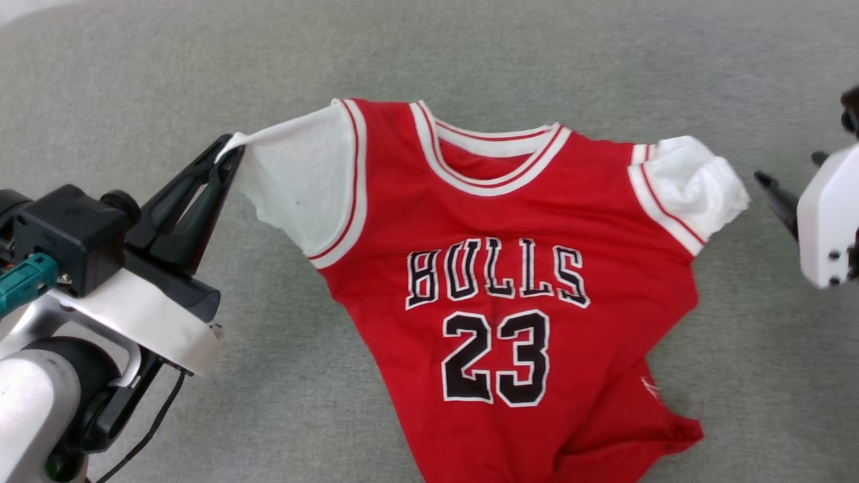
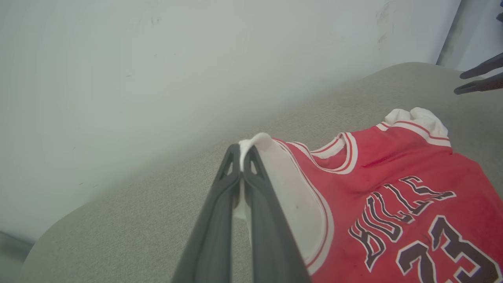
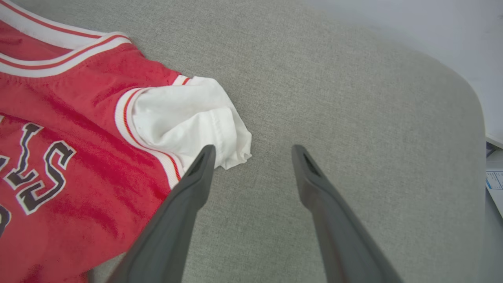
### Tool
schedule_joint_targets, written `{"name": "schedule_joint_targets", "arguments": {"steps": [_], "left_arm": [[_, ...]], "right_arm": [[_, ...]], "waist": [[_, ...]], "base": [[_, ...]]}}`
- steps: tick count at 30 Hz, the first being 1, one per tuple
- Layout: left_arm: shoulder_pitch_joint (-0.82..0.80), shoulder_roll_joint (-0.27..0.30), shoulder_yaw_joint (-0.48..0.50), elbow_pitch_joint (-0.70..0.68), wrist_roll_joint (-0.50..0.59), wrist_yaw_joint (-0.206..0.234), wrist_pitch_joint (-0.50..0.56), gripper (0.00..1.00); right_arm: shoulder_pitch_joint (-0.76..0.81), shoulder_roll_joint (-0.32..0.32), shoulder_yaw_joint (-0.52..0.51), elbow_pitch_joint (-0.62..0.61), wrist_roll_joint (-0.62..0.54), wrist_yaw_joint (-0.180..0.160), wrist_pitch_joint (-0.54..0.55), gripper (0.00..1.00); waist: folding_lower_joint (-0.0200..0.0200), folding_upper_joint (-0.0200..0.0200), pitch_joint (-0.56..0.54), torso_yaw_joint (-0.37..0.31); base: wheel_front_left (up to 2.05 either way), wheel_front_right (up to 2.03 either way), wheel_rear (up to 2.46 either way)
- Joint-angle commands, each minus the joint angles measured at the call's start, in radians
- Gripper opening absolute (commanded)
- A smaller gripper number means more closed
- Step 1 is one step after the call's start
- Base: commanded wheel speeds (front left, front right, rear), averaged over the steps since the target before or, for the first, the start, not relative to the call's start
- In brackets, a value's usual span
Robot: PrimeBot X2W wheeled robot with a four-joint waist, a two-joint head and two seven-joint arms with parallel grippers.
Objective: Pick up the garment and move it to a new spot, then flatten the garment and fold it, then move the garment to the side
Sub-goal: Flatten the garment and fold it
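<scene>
The garment (image 1: 510, 221), a red jersey with white sleeves and black "BULLS 23" facing up, lies spread on the grey cloth surface (image 1: 134, 67). My left gripper (image 1: 230, 149) is shut on the tip of its left white sleeve (image 2: 275, 177), pulling that sleeve out to the side and slightly up. In the left wrist view the garment (image 2: 393, 184) stretches away from my left gripper (image 2: 241, 151). My right gripper (image 3: 253, 149) stands open just off the crumpled right sleeve (image 3: 188, 118), holding nothing. The lower hem (image 1: 644, 429) is rumpled.
The grey cloth surface (image 3: 353, 98) extends all around the jersey, with bare room to the left, right and far side. A pale wall (image 2: 157, 59) rises behind it. The surface's rounded edge (image 3: 477, 118) drops off at the right, with some papers (image 3: 495, 181) beyond.
</scene>
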Motion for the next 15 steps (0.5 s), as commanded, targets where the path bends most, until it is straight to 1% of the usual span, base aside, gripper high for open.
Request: {"name": "schedule_joint_targets", "arguments": {"steps": [1,5,9,10,11,12,15], "left_arm": [[-0.017,-0.005,-0.001,-0.007,0.005,0.001,-0.003,0.00],[-0.037,-0.021,-0.012,-0.024,0.009,-0.008,-0.010,0.00],[-0.056,-0.037,-0.022,-0.029,0.016,-0.017,-0.019,0.00],[-0.056,-0.040,-0.025,-0.030,0.016,-0.017,-0.020,0.00],[-0.056,-0.045,-0.037,-0.038,0.014,-0.027,-0.021,0.00],[-0.057,-0.046,-0.038,-0.041,0.013,-0.026,-0.021,0.00],[-0.059,-0.049,-0.041,-0.044,0.013,-0.028,-0.027,0.00]], "right_arm": [[-0.024,-0.004,0.005,0.014,-0.001,0.000,0.012,1.00],[-0.112,0.009,0.022,0.115,0.000,0.000,0.082,1.00],[-0.147,-0.007,0.072,0.202,-0.012,0.000,0.117,1.00],[-0.151,-0.013,0.088,0.218,-0.008,0.000,0.121,1.00],[-0.142,-0.040,0.130,0.269,-0.026,0.000,0.118,1.00],[-0.134,-0.045,0.141,0.287,-0.030,0.000,0.114,1.00],[-0.103,-0.034,0.144,0.346,-0.013,-0.001,0.097,1.00]], "waist": [[0.0000,0.0000,0.032,0.031],[0.0000,0.0000,0.063,0.065],[0.0000,0.0000,0.084,0.093],[0.0000,0.0000,0.088,0.099],[0.0000,0.0000,0.095,0.113],[0.0000,0.0000,0.098,0.116],[0.0000,0.0000,0.106,0.126]], "base": [[0.00,0.00,0.00],[0.00,0.00,0.00],[0.00,0.00,0.00],[0.00,0.00,0.00],[0.00,0.00,0.00],[0.00,0.00,0.00],[0.00,0.00,0.00]]}}
